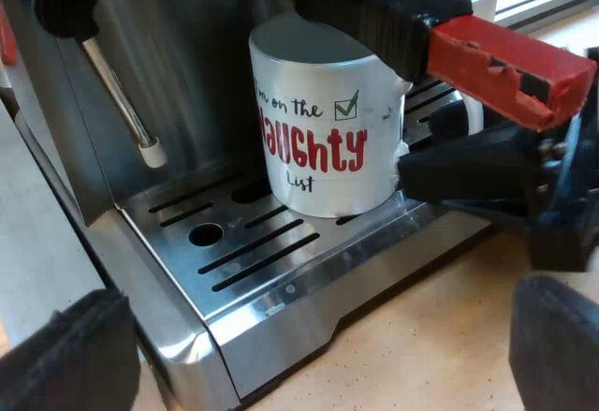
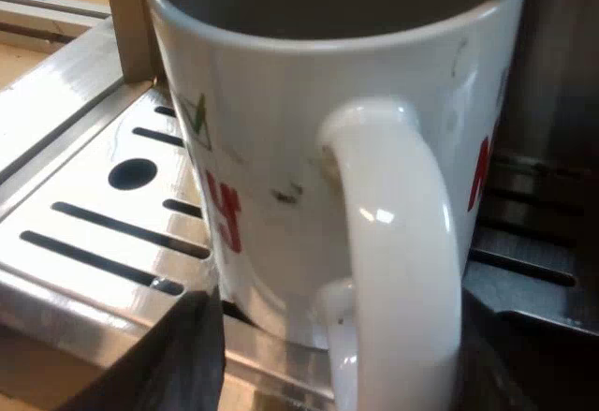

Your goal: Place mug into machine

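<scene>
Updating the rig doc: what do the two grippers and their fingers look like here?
Left gripper: two broad, blunt fingers, matte black, with rounded edges and a soft, slightly fuzzy-looking surface. Right gripper: also all black. In the left wrist view its body is angular and it tapers to a narrow tip. No markings or labels are visible on either.

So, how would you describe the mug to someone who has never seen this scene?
Find the steel espresso machine and its slotted drip tray. The mug sits on that tray, under the red-ended handle. It is white among all the steel, with red lettering and a green tick box.
</scene>
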Robot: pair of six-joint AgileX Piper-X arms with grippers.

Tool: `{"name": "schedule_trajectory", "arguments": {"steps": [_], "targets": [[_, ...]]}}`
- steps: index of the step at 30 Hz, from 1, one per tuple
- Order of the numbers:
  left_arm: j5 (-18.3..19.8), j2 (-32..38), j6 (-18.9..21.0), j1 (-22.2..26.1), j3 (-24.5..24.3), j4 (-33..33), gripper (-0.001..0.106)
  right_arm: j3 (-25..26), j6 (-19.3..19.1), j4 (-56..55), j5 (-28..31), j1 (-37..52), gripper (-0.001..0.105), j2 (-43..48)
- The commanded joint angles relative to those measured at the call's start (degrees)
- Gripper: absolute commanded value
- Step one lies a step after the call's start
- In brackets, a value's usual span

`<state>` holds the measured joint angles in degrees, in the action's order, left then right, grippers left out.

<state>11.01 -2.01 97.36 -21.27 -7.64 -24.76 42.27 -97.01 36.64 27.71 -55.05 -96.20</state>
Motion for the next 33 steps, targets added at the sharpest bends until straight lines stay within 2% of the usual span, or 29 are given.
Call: {"name": "schedule_trajectory", "arguments": {"steps": [1, 11, 18, 22, 25, 33], "targets": [[0.3, -0.1, 0.2, -0.2, -0.2, 1.1, 0.081, 2.1, -1.0, 2.0, -0.6, 1.5, 0.048, -1.8], [0.3, -0.1, 0.2, -0.2, -0.2, 1.1, 0.081, 7.9, -1.0, 1.7, -5.2, 3.0, 0.044, -5.1], [0.3, -0.1, 0.2, -0.2, -0.2, 1.1, 0.081, 7.9, -1.0, -1.5, -4.0, 2.7, 0.044, -3.6], [0.3, -0.1, 0.2, -0.2, -0.2, 1.1, 0.081, 7.3, -1.0, -9.0, -3.9, 2.2, 0.044, -0.4], [0.3, -0.1, 0.2, -0.2, -0.2, 1.6, 0.081, 5.2, -0.7, -16.3, -3.9, 1.4, 0.044, 4.6], [0.3, -0.1, 0.2, -0.2, -0.9, 1.6, 0.081, -4.0, -0.8, -19.5, -3.5, -3.3, 0.044, 17.1]]}}
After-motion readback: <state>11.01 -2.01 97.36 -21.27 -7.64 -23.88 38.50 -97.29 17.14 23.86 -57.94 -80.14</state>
